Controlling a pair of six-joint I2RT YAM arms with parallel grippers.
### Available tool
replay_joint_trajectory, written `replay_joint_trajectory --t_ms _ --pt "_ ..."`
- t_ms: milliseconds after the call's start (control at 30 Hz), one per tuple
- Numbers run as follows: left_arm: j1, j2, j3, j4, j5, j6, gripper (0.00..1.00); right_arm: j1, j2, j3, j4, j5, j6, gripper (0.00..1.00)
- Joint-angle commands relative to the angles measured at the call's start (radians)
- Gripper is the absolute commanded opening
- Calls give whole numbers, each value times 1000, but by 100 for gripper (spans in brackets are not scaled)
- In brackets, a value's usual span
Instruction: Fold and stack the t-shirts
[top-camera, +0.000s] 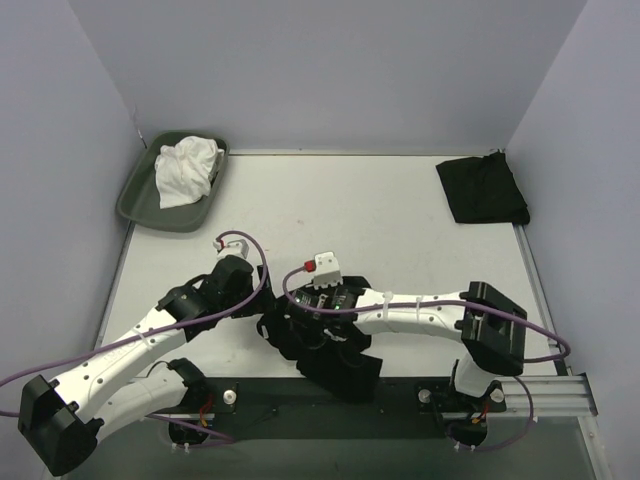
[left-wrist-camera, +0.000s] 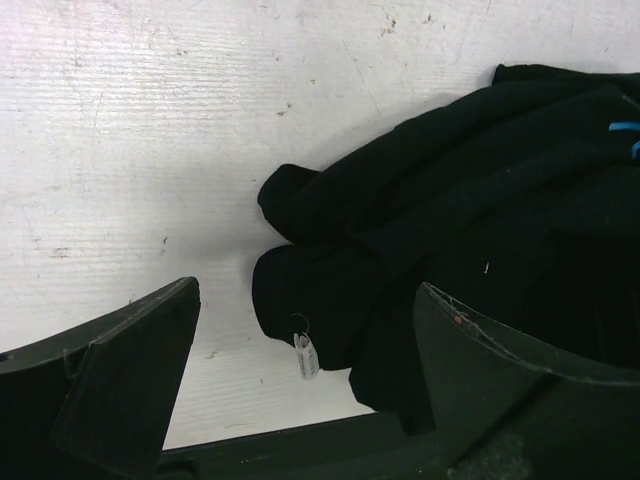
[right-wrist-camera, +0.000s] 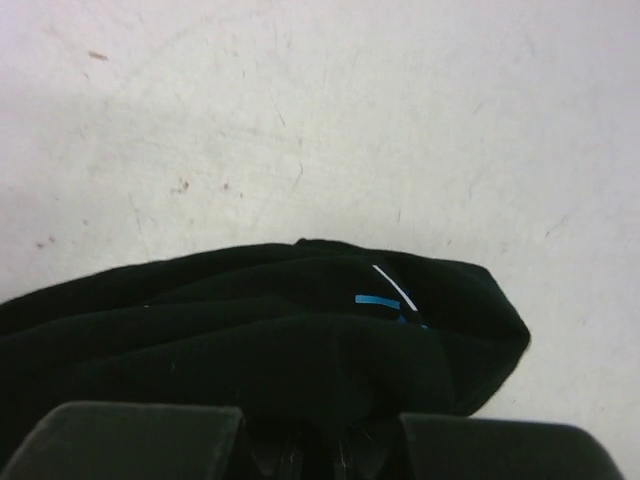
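A crumpled black t-shirt lies at the table's near edge between the arms. It carries a small blue mark and a small white tag. My right gripper is pressed down into the heap. In the right wrist view the right gripper is shut on a bunch of this t-shirt, with folds running in between its fingers. My left gripper stands open just left of the heap; the t-shirt's edge reaches between its fingers. A second black t-shirt lies folded at the far right.
A grey-green tray at the far left corner holds a crumpled white cloth. Pale walls close the table in on the left, back and right. A metal rail runs along the near right edge.
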Motion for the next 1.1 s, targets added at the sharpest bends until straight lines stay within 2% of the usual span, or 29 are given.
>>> replay_joint_trajectory --t_ms 0,200,367,400,433,500,600,633,667,700,767,800,900,1067 --pt "-8 -18 28 31 -28 3 98 3 -123 264 -86 133 -212 0" --pt "-8 -7 31 57 -35 12 97 -2 -159 659 -186 138 -474 0" --pt "-11 -6 33 69 -51 20 97 15 -110 1019 -275 139 -594 0" --pt "-11 -7 33 69 -52 21 98 16 -110 1042 -286 141 -602 0" --pt "-11 -7 33 74 -52 23 97 19 -117 1052 -288 144 -613 0" --pt "-11 -9 31 77 -55 29 98 -20 -162 971 -283 211 -589 0" --pt "-11 -10 33 77 -59 38 98 -92 -249 738 -281 217 -516 0" --pt "-11 -12 33 76 -62 41 98 -152 -301 655 -283 214 -462 0" --pt "-11 -18 34 73 -63 47 97 -180 -324 510 -303 211 -434 2" --pt "-9 -21 39 71 -65 52 97 -221 -344 428 -323 173 -388 37" --pt "-12 -27 42 68 -68 65 98 -334 -389 245 -385 145 -259 65" --pt "-12 -30 44 68 -69 70 97 -353 -405 196 -389 139 -233 87" --pt "-11 -7 44 88 -82 85 97 -373 -470 116 -370 132 -214 100" --pt "-15 141 77 210 10 98 97 -358 -514 173 -364 111 -258 100"
